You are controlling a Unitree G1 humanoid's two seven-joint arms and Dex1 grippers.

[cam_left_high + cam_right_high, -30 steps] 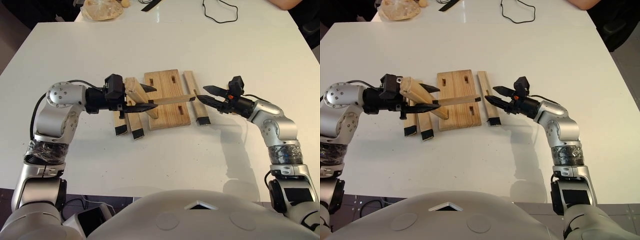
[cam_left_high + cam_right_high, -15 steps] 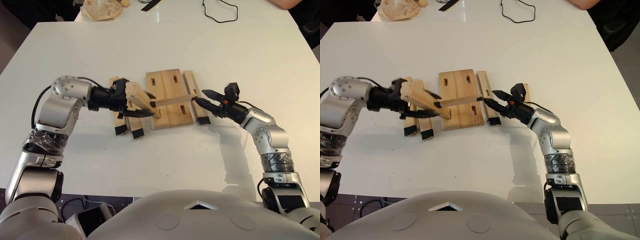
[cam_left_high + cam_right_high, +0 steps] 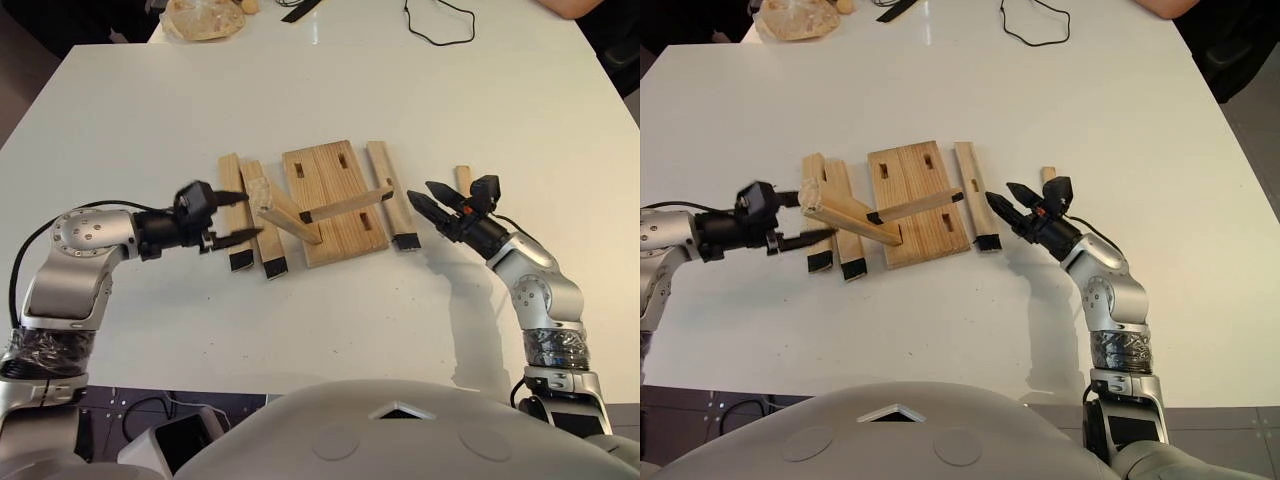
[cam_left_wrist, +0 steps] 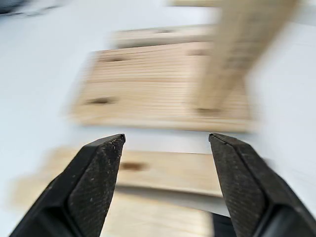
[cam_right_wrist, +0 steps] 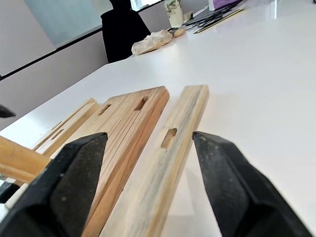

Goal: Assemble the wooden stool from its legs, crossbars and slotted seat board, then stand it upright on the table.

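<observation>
As the eye views show, the seat board (image 3: 322, 180) lies on the table (image 3: 320, 90), joined leg (image 3: 288, 212) and crossbar (image 3: 347, 205) standing in one of its slots, left tool (image 3: 250, 216) and right tool (image 3: 420, 192) open, empty. Left wrist view: board ahead. Right wrist view: slotted leg (image 5: 168, 158) beside it.

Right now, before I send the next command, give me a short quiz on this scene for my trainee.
1. True or false: the left gripper and the right gripper are both open and hold nothing.
2. The joined leg and crossbar is: A) standing in a slot of the seat board; B) in the right gripper; C) flat on the table.
3. How many loose legs lie flat at the robot's left of the seat board?
Key: 1 true; 2 A; 3 two.
</observation>
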